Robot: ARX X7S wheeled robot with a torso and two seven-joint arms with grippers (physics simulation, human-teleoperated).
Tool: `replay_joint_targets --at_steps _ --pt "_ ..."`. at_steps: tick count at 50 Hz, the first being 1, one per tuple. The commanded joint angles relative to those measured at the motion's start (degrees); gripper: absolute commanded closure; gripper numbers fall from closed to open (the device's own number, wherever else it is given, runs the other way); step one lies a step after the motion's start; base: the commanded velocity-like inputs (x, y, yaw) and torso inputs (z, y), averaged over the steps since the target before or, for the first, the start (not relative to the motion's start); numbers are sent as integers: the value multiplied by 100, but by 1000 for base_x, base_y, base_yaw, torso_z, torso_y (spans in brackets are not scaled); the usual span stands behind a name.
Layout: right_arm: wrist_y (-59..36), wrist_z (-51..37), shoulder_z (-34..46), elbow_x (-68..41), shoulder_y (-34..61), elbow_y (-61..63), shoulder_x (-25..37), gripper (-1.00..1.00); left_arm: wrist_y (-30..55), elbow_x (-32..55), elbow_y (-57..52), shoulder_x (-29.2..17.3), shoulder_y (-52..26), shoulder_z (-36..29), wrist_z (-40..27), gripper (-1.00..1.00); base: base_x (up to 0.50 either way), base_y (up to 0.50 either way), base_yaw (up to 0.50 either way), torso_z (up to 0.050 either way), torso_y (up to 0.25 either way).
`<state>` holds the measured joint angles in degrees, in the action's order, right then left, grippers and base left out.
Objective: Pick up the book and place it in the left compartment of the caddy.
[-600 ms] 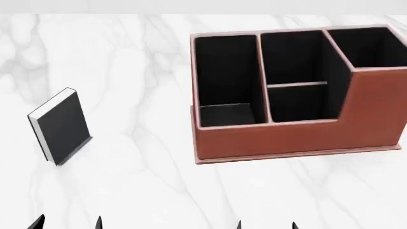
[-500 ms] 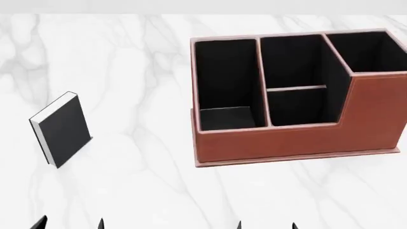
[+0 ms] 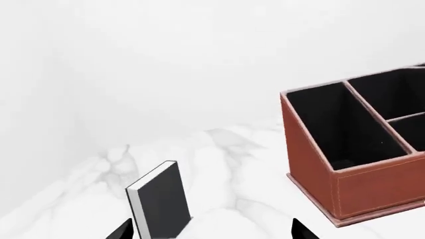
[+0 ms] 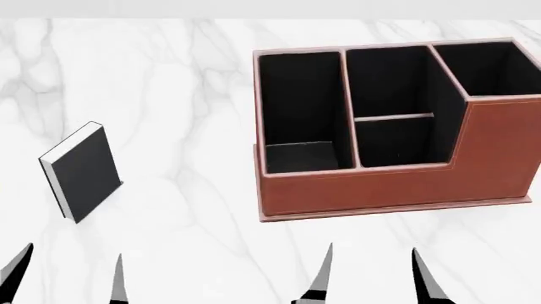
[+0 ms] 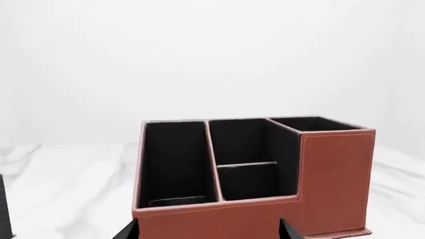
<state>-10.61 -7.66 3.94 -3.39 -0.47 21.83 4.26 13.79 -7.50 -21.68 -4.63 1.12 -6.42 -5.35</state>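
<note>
The small black book stands upright on the marble table at the left, white page edges showing; it also shows in the left wrist view. The reddish-brown caddy stands at the right; its left compartment is the long black-lined section. It also shows in the right wrist view and the left wrist view. My left gripper is open and empty, near the front edge below the book. My right gripper is open and empty, in front of the caddy.
The white marble table extends around both objects. A plain white wall rises behind the table.
Both grippers have risen into the head view, their fingers now reaching farther up from the bottom edge. The book and caddy have not moved.
</note>
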Motion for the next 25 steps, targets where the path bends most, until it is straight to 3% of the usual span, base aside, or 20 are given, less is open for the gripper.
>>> replay_joint_targets --at_steps 1,13,25 --pt "-1121 -113 -70 -129 68 2265 113 -100 980 -416 -1979 50 1 -67 -50 -100 0 0 0 0 0" --pt "-1859 -366 -417 -508 353 3412 181 -100 1866 -578 -3092 37 -169 -150 -44 -100 0 0 0 0 0" --pt "-1752 -536 -1135 -961 339 3573 260 -100 2076 -509 -3318 -43 -213 -38 -139 -100 0 0 0 0 0"
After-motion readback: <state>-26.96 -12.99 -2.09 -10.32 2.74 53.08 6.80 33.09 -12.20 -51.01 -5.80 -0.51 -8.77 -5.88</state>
